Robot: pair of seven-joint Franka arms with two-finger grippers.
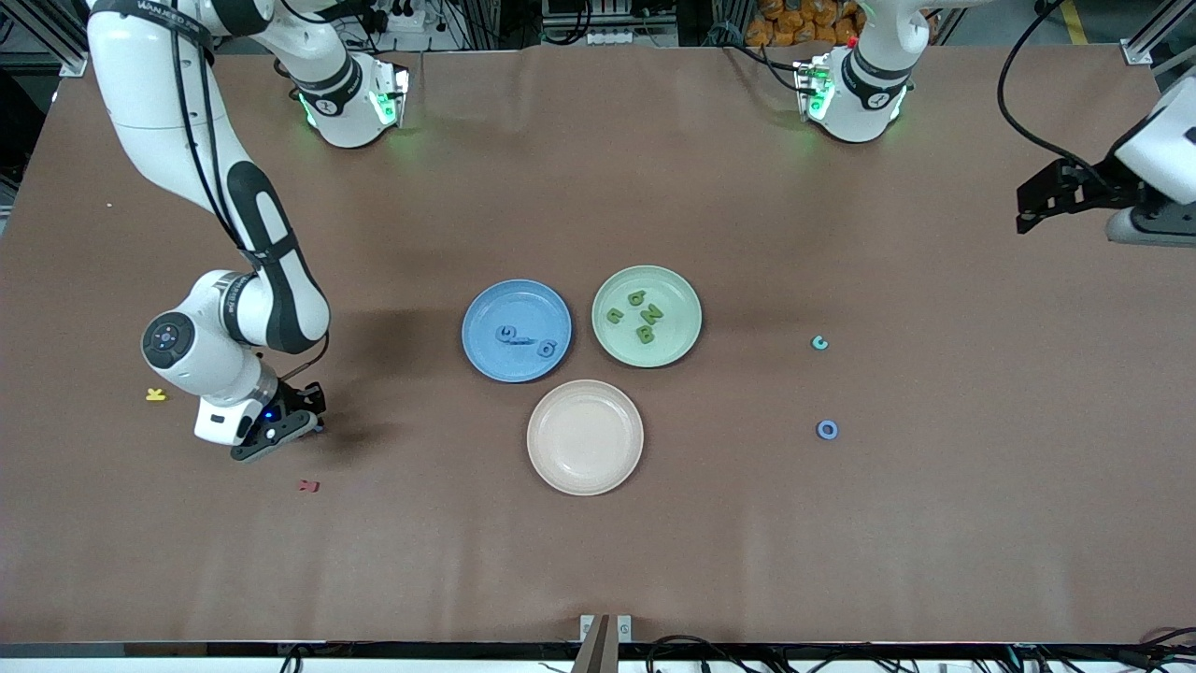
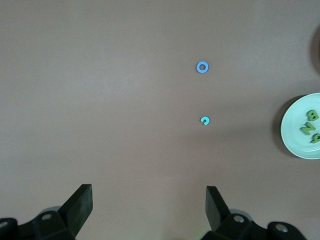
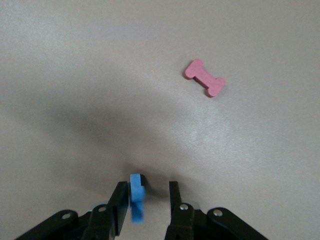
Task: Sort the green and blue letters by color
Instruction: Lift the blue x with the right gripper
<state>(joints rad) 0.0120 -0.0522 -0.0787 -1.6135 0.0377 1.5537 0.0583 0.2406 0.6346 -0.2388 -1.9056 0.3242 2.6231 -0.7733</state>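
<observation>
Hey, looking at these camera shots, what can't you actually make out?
- Blue letter at the right pincer: seen edge-on in the right wrist view, hidden by the pincer in the front view; its shape and whether it is clamped are unclear.
- Letters on the blue plate: too small in the front view to read.
- Left arm: cut off by the front view's edge.
- Green plate: cropped in the left wrist view.

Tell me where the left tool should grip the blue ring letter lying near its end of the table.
Grip the blue ring letter across its outer rim, coming straight down from above. It lies flat on the table with bare cloth around it, and being round, any finger angle should work. The left tool is open.
</observation>
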